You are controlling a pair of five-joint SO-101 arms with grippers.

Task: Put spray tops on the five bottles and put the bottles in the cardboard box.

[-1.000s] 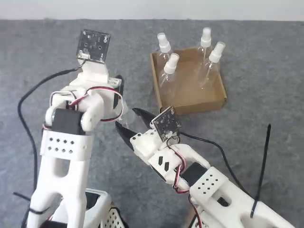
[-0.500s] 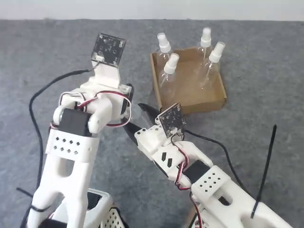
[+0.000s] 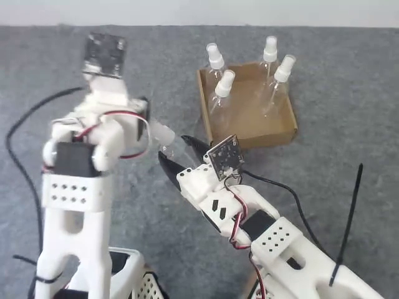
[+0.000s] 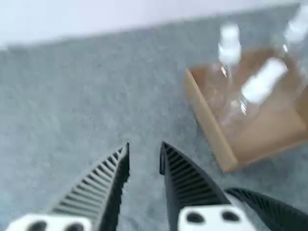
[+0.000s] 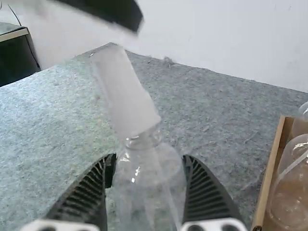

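High view: fixed above and behind both arms, angled down over the grey felt-covered table, shallow brown cardboard box beyond.
Left wrist view: sighted along the left gripper, facing the box.
Right wrist view: low, very close behind the right gripper clamping the clear plastic bottle.
Shared: box in all three (merely an edge from the right wrist).

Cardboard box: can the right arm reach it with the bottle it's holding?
Probably yes. The right gripper is shut on the bottle just short of the cardboard box, whose near part looks bare. The left gripper sits off to the side, not between them.
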